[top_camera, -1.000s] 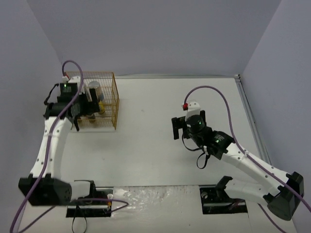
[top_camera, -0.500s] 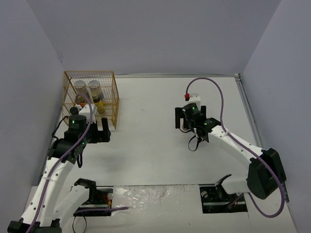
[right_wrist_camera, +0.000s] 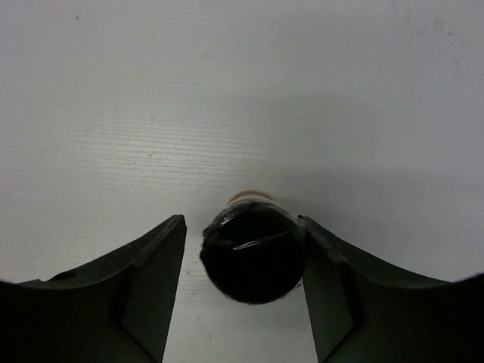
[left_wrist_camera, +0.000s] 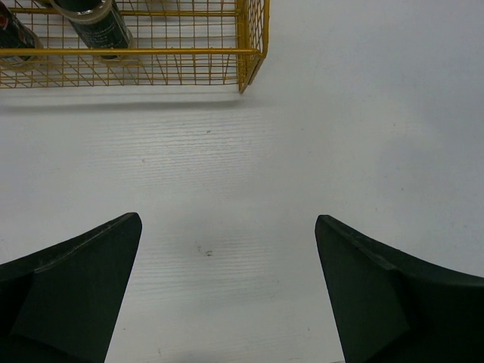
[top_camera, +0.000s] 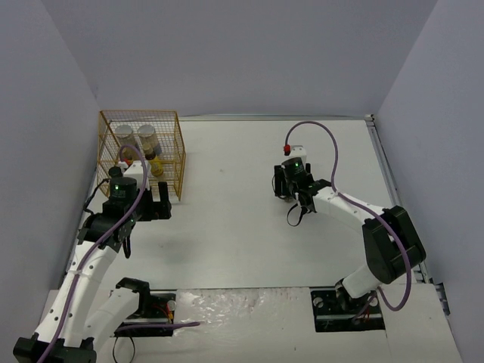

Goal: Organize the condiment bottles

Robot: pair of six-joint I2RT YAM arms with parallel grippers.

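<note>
We see the right gripper (right_wrist_camera: 243,231) with its jaws partly apart around a short black-lidded jar (right_wrist_camera: 253,261), which stands on the white table (right_wrist_camera: 363,91). In the right wrist view the jar fills most of the gap. The finger on its 3 o'clock side looks to be against the lid, though we cannot tell whether it truly touches. At 9 o'clock a thin strip of table shows between lid and finger, so the jar is bracketed, not clamped. From overhead, this gripper sits at about 2 o'clock from the table's middle, and the jar is hidden beneath it.

The left gripper (left_wrist_camera: 227,219) is spread wide, with only bare table between its fingers; it holds and touches nothing. Toward 11 o'clock in the left wrist view is the near corner of a yellow wire basket (left_wrist_camera: 151,51), apart from the fingertips. Overhead, the basket stands at the table's 10 o'clock. Two silver-lidded jars (top_camera: 125,136) stand side by side in its far half, and a yellow bottle (top_camera: 156,168) is toward its 4 o'clock side. We cannot make out the rest of its contents behind the arm and cable.
</note>
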